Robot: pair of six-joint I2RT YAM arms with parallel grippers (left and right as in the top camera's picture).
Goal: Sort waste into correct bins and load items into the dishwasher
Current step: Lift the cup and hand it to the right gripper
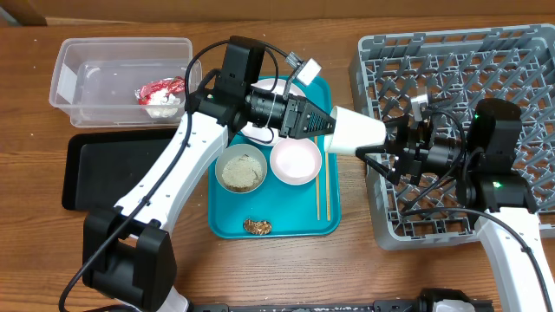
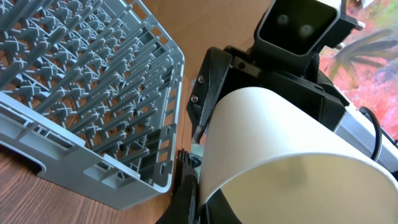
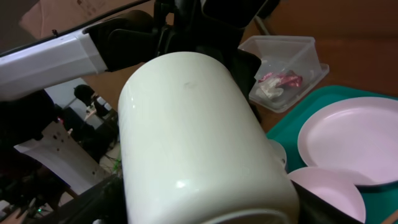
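Holding the cup (image 1: 355,132) level at mid-frame, my left claw (image 1: 328,124) clamps its wide end; narrow end points right into my right claw (image 1: 393,145), jaws apart, grip undetermined.

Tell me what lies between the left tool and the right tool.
The white cup, held sideways in the left tool, its narrow end pointing at the right tool; the overhead view shows it.
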